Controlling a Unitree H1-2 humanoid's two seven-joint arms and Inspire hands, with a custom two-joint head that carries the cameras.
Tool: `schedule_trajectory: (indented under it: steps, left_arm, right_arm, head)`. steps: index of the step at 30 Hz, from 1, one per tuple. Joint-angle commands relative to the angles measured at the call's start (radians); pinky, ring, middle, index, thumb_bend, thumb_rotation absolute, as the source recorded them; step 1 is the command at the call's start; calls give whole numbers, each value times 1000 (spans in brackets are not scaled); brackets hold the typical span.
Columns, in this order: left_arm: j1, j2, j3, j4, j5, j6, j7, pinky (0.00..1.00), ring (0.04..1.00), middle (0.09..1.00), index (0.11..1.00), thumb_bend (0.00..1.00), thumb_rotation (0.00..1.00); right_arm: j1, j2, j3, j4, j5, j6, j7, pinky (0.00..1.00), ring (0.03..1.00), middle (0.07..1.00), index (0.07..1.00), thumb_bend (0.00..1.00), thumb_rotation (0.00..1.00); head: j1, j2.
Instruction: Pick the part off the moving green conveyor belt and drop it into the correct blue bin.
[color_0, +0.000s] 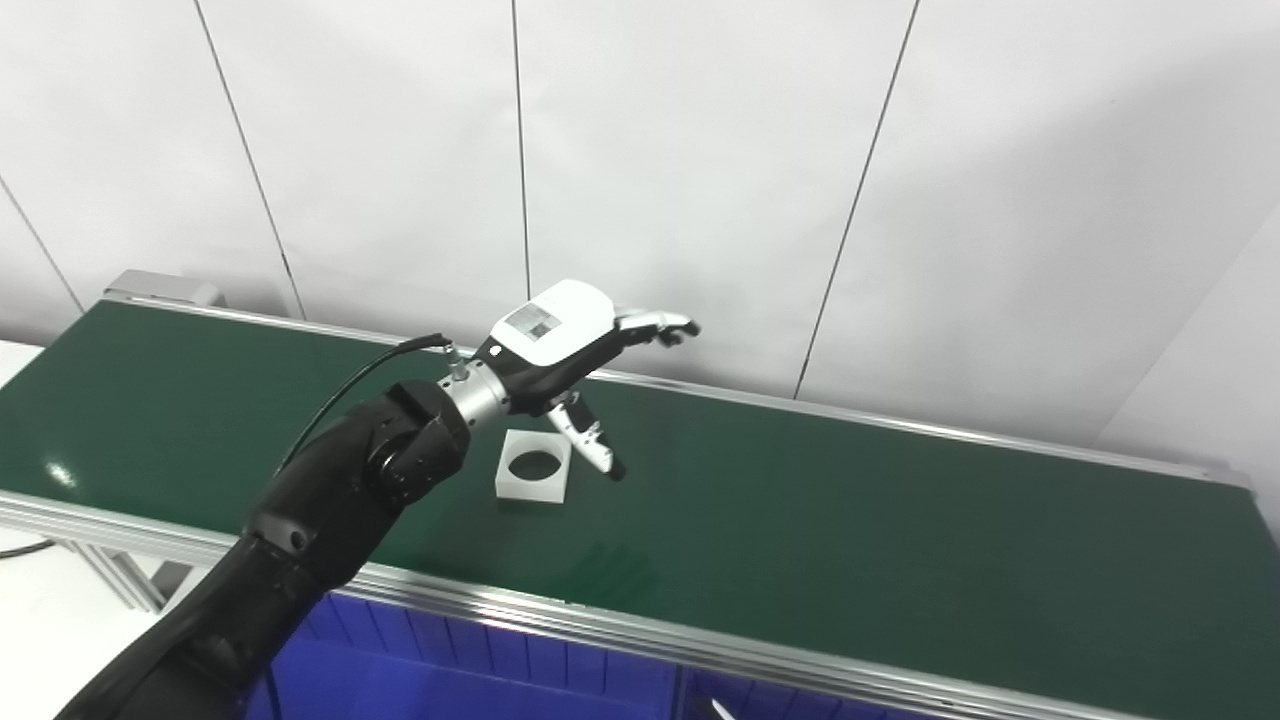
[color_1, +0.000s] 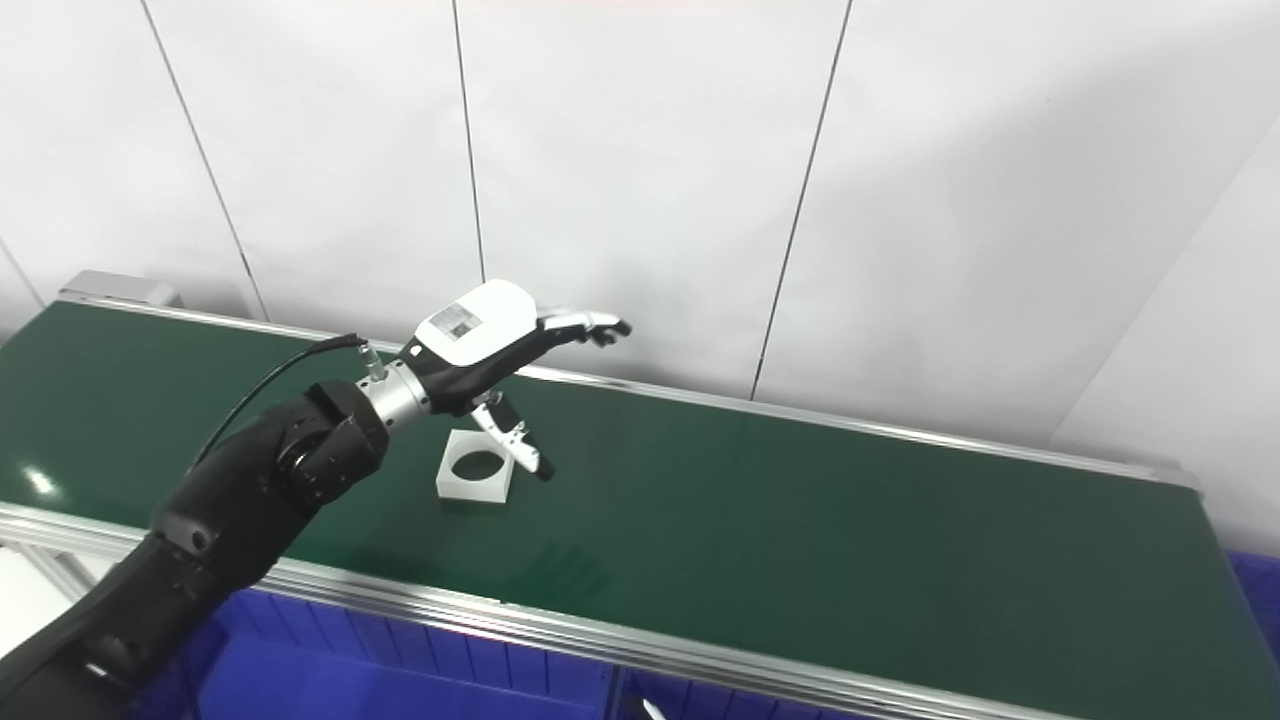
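the green belt (color_0: 800, 520) lies bare to the right of the white part (color_0: 534, 465), leaving wide room there. the left hand (color_0: 560, 345) hangs just above the part, thumb beside its right edge. the wall (color_0: 700, 150) closes the far side; blue bins (color_0: 450, 670) sit below the near rail.

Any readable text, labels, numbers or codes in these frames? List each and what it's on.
No text can be read in either view.
Sticker on the white back cover of the left hand: a dark printed patch, maybe a code, too small and blurred to read.
White part, green conveyor belt, blue bin: no markings visible.
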Motion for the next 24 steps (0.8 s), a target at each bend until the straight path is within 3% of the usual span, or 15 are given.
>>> schedule_trajectory:
  steps: [1, 8, 14, 21, 24]
  left_arm:
    - [-76, -5, 4, 3, 15, 20, 14, 584, 746, 787, 855, 1000, 252]
    - [-121, -46, -20, 94, 44, 82, 19, 545, 724, 771, 859, 1000, 213]
    - [-129, -80, -50, 71, 83, 212, -45, 553, 749, 803, 879, 1000, 134]
    - [-140, -129, -92, 76, 100, 322, -116, 554, 761, 826, 891, 1000, 134]
    - [-153, -150, -116, 66, 112, 382, -186, 571, 771, 837, 908, 1000, 144]
  right_arm:
    - [-12, 9, 2, -18, -6, -47, -16, 795, 899, 938, 902, 820, 794]
    - [-14, 13, 12, -20, -20, -47, -36, 789, 886, 934, 899, 821, 790]
    - [-16, 18, 18, -22, -12, -47, -33, 789, 885, 936, 903, 828, 787]
    - [-19, 22, 21, -22, -23, -47, -41, 773, 893, 937, 905, 836, 787]
    - [-18, 24, 21, -27, -27, -47, -42, 811, 912, 936, 904, 835, 778]
  head:
    - [1, 0]
    - [-3, 4]
    - [-12, 8]
    - [-14, 10]
    - [-16, 13]
